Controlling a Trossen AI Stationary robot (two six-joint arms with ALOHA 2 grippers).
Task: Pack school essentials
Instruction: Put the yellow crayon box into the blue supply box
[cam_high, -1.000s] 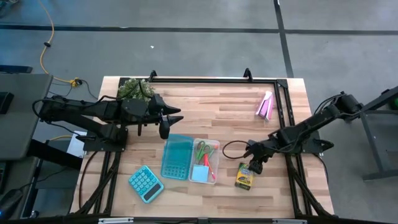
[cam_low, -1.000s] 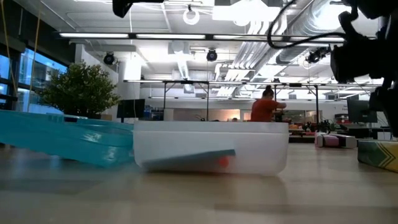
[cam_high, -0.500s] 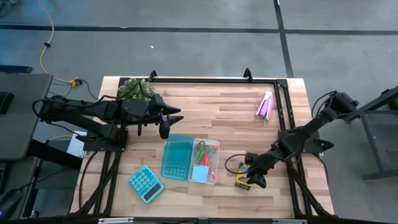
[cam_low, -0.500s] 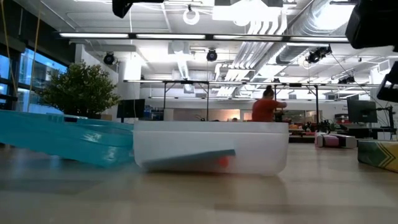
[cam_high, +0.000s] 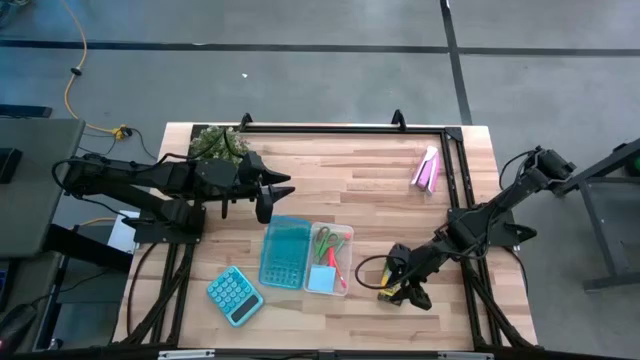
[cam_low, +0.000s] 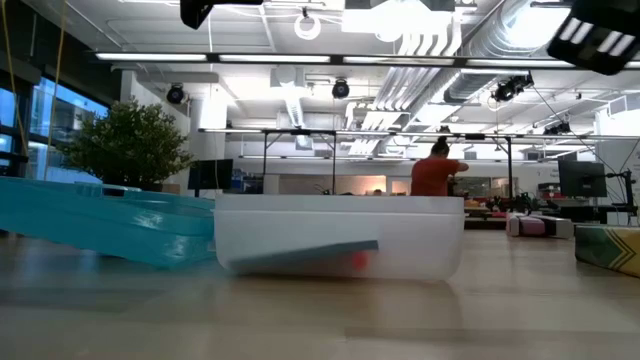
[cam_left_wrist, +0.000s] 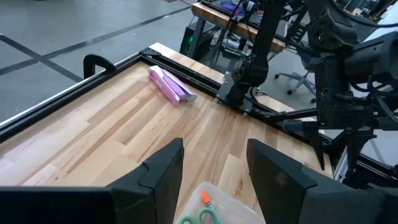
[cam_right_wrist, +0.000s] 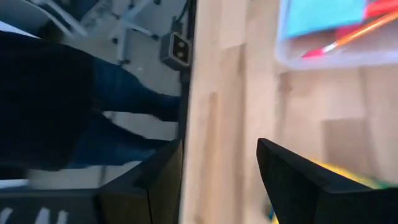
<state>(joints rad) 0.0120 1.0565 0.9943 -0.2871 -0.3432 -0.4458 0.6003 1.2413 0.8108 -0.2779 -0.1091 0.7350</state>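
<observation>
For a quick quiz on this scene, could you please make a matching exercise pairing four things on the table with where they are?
Things:
1. teal calculator
2. pink-and-purple tube
3. green-handled scissors
4. yellow-green crayon box

Places:
A. inside the clear box
B. at the right pincer
C. near the table's front left corner
D. near the table's far right corner

Pairs: 1-C, 2-D, 3-A, 4-B

table (cam_high: 370, 180): matt pale wood planks | box (cam_high: 330, 259): clear plastic | lid (cam_high: 283, 253): translucent teal plastic
</observation>
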